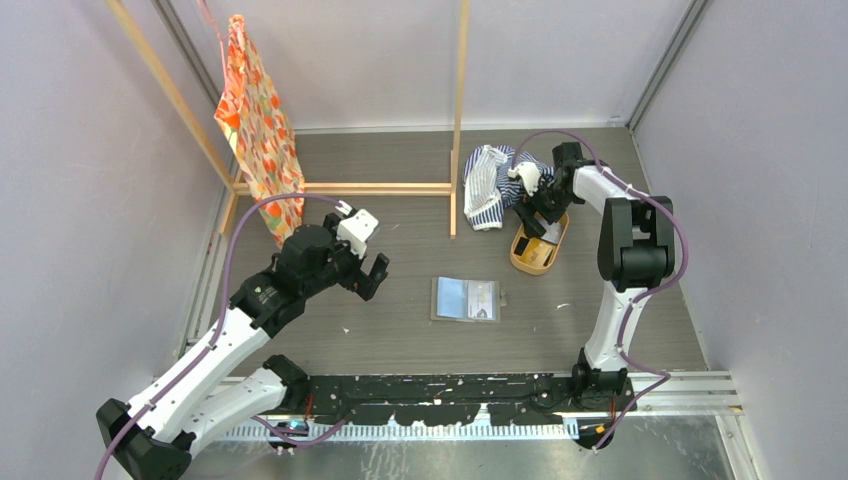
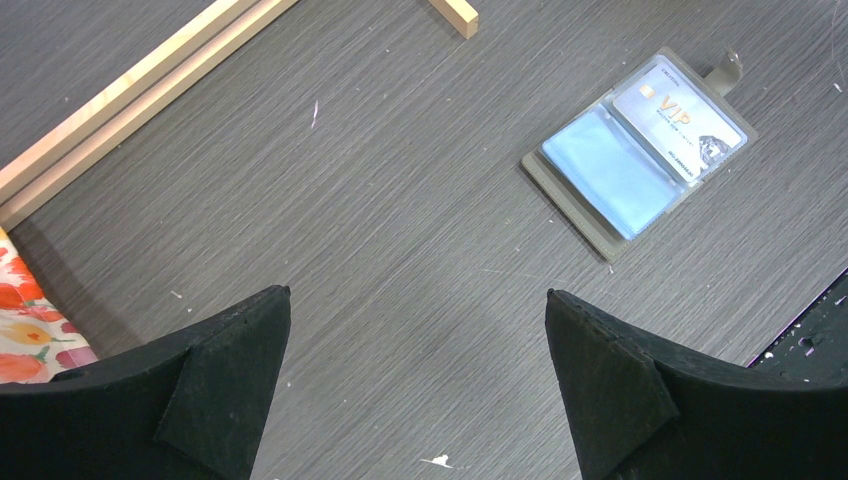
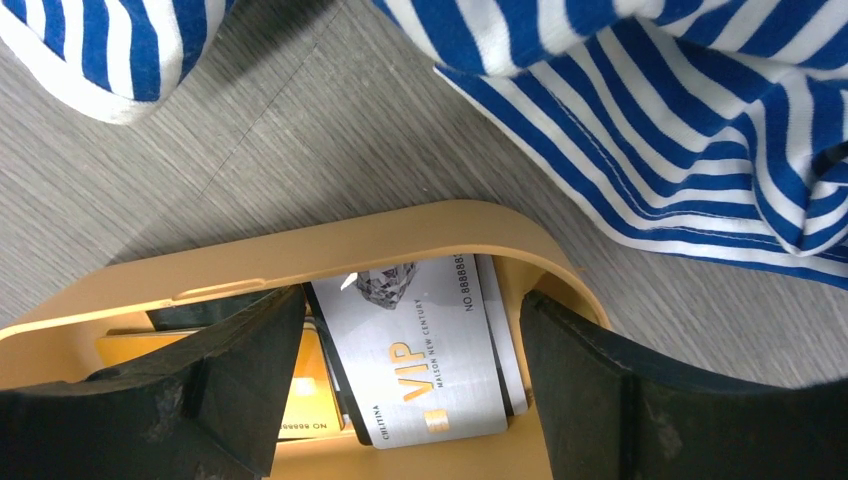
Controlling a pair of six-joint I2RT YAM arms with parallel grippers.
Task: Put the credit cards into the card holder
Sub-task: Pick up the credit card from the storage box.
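Observation:
The grey card holder (image 1: 466,299) lies open and flat mid-table; in the left wrist view (image 2: 640,167) it shows a pale blue sleeve and a whitish VIP card (image 2: 676,118). Several credit cards lie stacked in the oval tan tray (image 1: 553,244); in the right wrist view a silver VIP card (image 3: 420,360) lies on top, with a gold card (image 3: 305,400) and black ones under it. My right gripper (image 1: 535,212) is open and lowered into the tray (image 3: 400,228), its fingers (image 3: 590,390) either side of the silver card. My left gripper (image 1: 368,272) is open and empty above bare table, left of the holder.
A blue-and-white striped cloth (image 1: 495,185) lies bunched just behind the tray and shows in the right wrist view (image 3: 640,100). A wooden frame (image 1: 455,120) stands at the back with an orange patterned cloth (image 1: 255,120) hanging on its left.

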